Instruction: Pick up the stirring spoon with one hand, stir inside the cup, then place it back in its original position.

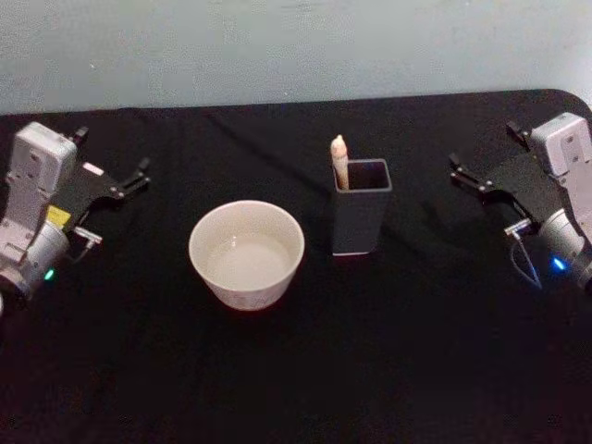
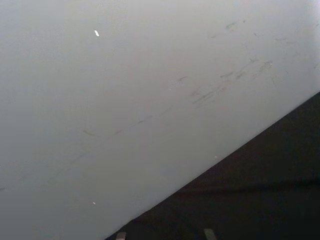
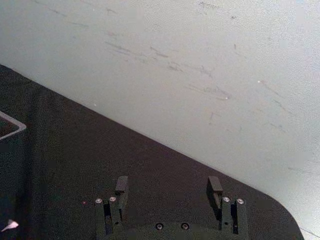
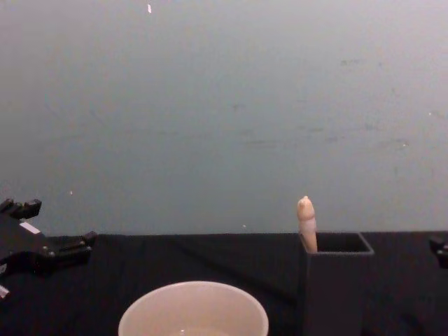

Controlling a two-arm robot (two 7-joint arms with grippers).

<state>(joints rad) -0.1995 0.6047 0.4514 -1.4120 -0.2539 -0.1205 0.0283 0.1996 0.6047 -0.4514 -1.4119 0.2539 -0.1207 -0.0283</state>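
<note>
Here, a black-covered bench [image 1: 416,370] is seen from the robot's head. Near the middle stands a dark square box holder [image 1: 361,217] with the stirring spoon [image 1: 339,159] upright inside it, at the left side of the mouth. The cream handle pokes out above the rim and the bowl is hidden below. To the holder's left, near it but not touching, sits the wide off-white cup [image 1: 242,294] (something pale and watery seems to lie in it). The left gripper [image 1: 111,157] is by the bench's left edge and the right gripper [image 1: 484,150] by its right edge, each well apart from the things, with fingers spread and holding nothing. The task looks unstarted, so picking up the spoon is the step in hand. The next move probably calls for one gripper, likely the nearer right one, to pinch the handle and lift it straight up, clear of the holder. A small yellow sticker [image 1: 57,217] on the left arm is too small to read, and no brand or wording can be made out
</note>
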